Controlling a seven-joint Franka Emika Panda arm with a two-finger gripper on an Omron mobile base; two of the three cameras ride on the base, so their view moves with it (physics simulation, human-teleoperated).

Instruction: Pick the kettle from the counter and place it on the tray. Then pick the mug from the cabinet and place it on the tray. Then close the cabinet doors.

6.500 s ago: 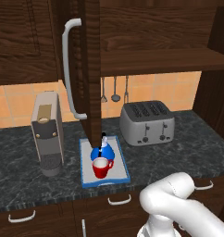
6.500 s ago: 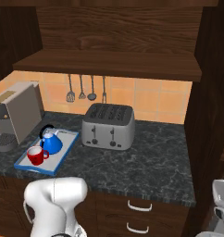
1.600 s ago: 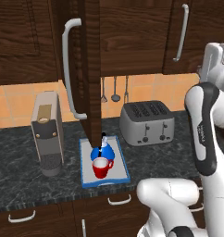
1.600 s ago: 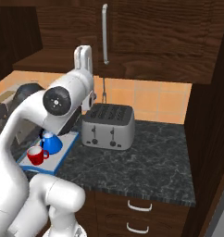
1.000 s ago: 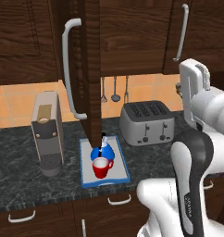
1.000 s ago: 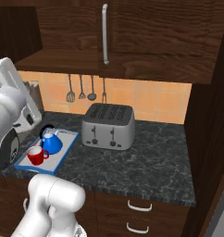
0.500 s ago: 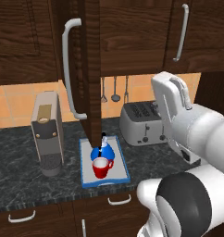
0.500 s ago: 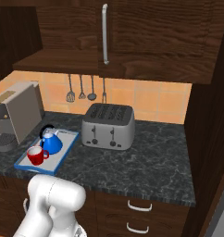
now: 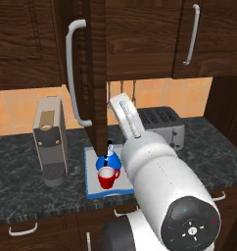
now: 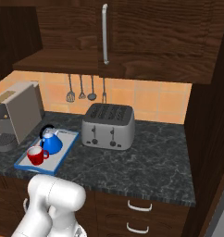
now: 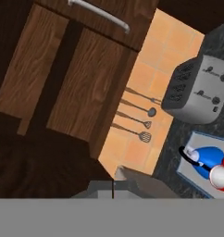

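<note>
Kettle (image 9: 107, 161): blue, on tray, rear half, upright; just behind mug, touching or nearly. Also seen right base view (image 10: 52, 142) & hand view (image 11: 207, 156).
Mug (image 9: 107, 177): red, white inside, on tray front half, handle twd toaster side. Right base view (image 10: 36, 155); hand view (image 11: 221, 176), partly cut by frame edge.
Tray (image 9: 92, 184): grey w/ blue rim, flat on desk, betw coffee machine & toaster. Right base view (image 10: 66, 144).
Desk (image 9: 22, 184): black speckled stone, wooden drawers below.
Cabinet doors: left door (image 9: 94, 73) ajar, edge-on to left base cam, lower corner hanging over tray; curved silver handle (image 9: 73, 73) facing left. Right door (image 9: 140, 39) flush w/ cabinet front; its handle (image 9: 191, 34) to the right.
Arm (image 9: 154, 176): big in foreground of left base view, link rising over tray's right edge, hiding part of toaster.
Jaws: closed, gripping nothing; hand cam looks sideways at cabinet underside & wall.
Toaster (image 10: 108, 125): silver, right of tray, apart from it.
Coffee machine (image 9: 50, 139): left of tray, near it.
Utensils (image 10: 81, 88): hanging on orange tile wall behind toaster.
</note>
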